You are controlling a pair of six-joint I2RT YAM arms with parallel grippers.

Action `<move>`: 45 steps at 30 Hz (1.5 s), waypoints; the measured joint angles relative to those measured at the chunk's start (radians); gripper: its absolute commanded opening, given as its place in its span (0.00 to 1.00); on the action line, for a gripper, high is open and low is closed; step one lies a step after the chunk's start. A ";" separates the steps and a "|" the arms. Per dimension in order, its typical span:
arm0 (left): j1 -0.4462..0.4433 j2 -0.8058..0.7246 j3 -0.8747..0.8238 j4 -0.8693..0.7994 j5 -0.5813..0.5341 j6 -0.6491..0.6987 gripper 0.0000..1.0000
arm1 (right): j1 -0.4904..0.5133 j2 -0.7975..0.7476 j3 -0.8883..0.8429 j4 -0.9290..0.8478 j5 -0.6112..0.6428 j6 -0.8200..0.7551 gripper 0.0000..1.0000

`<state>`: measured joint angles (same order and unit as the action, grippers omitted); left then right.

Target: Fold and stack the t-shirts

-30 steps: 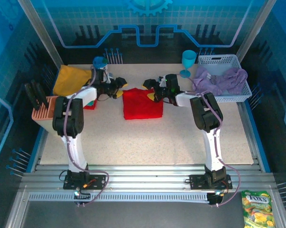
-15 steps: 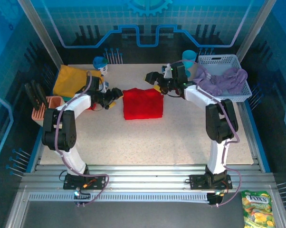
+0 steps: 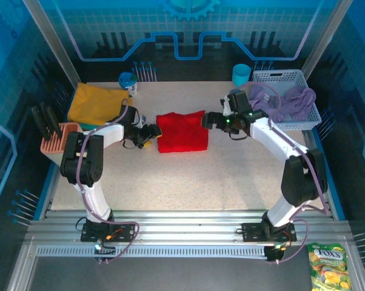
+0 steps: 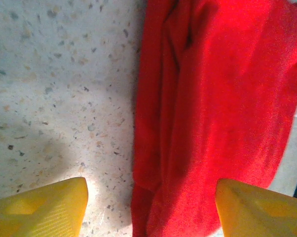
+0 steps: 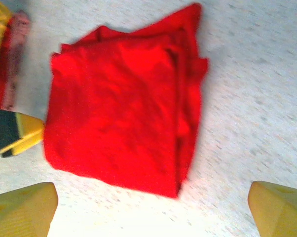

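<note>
A bright red t-shirt [image 3: 182,131] lies folded into a rough square at the middle of the table [image 3: 188,182]. My left gripper [image 3: 147,138] sits low at its left edge, open. In the left wrist view the red t-shirt [image 4: 217,98] has its edge between the yellow fingertips [image 4: 45,207] of the left gripper [image 4: 151,202]. My right gripper [image 3: 208,120] hovers open by the shirt's back right corner. In the right wrist view the red t-shirt [image 5: 124,113] lies ahead of the right gripper [image 5: 151,210]. A lavender t-shirt [image 3: 288,100] is heaped in the basket. A folded mustard-yellow t-shirt [image 3: 96,102] lies back left.
The white lattice basket [image 3: 308,118] stands at the back right. A teal goblet [image 3: 241,74] and a blue cup [image 3: 127,79] stand along the back edge. An orange rack [image 3: 54,138] with dark plates is at the left edge.
Both grippers have left the red shirt's back corners. The left one came down to its left edge. The right one swung out to the right and opened wide.
</note>
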<state>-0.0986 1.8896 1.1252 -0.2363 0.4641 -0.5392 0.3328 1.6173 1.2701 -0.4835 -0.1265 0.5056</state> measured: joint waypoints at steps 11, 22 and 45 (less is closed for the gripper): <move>-0.025 0.076 0.070 -0.004 -0.015 -0.003 0.61 | 0.000 -0.224 -0.241 -0.054 0.092 -0.028 1.00; -0.021 0.125 0.146 -0.093 -0.005 -0.004 0.56 | -0.003 -0.297 -0.315 -0.020 0.085 -0.028 1.00; -0.047 0.188 0.322 -0.156 -0.052 0.071 0.56 | -0.015 -0.289 -0.328 -0.002 0.031 -0.012 1.00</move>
<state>-0.1452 2.0773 1.4467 -0.3923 0.4122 -0.4679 0.3176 1.3281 0.9417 -0.4854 -0.0952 0.4934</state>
